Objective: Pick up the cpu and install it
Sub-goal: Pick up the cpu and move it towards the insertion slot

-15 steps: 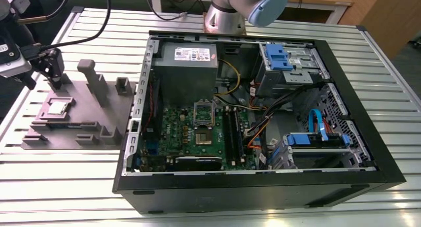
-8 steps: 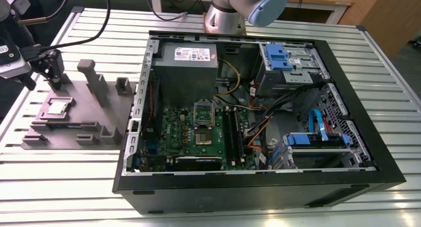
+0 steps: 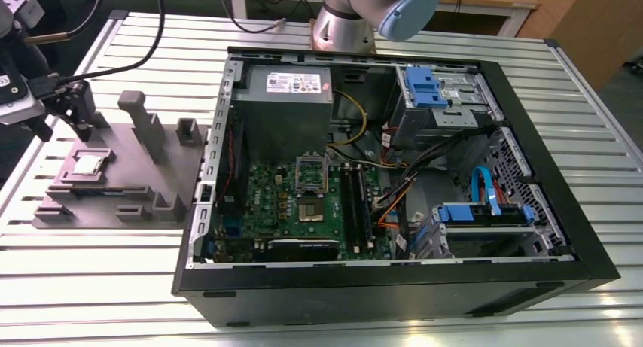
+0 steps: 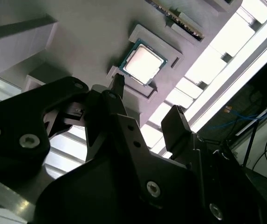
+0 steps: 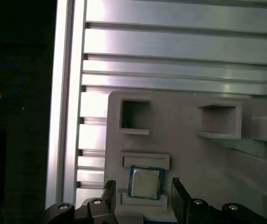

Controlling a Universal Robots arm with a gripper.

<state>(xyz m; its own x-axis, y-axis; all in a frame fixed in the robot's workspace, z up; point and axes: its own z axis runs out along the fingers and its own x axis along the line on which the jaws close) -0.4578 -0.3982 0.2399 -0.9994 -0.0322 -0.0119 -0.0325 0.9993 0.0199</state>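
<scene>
Silvery cpu [image 3: 89,164] lies flat in its shallow square pocket on the grey jig [image 3: 150,174], at the exterior view's left, well apart from the open case [image 3: 402,287]. It looks level and seated in the recess, and nothing is touching its top.

Progress: the pick is not yet made. In both wrist views the cpu rests in the pocket with daylight between it and the fingers [image 5: 180,192]. The socket [image 3: 312,209] on the board [image 3: 347,211] inside the case looks empty, its frame tipped up, as far as the exterior view lets me judge. So both lifting and installing are outstanding, and I judge the task to be at the approach stage.

Pose: the gripper [image 4: 147,99] hangs above the jig, pointing down at the cpu. Fingers are part open, one to each side of the chip's pocket, holding nothing. In the first wrist view the tips straddle the cpu and line up with it closely. The second wrist view shows them clear of the jig surface, short of the chip's edges. They are only a few centimetres above it.

The arm's base [image 3: 347,23] stands on the slatted metal desk [image 3: 101,287] behind the case, and the wrist reaches out over the jig.
</scene>
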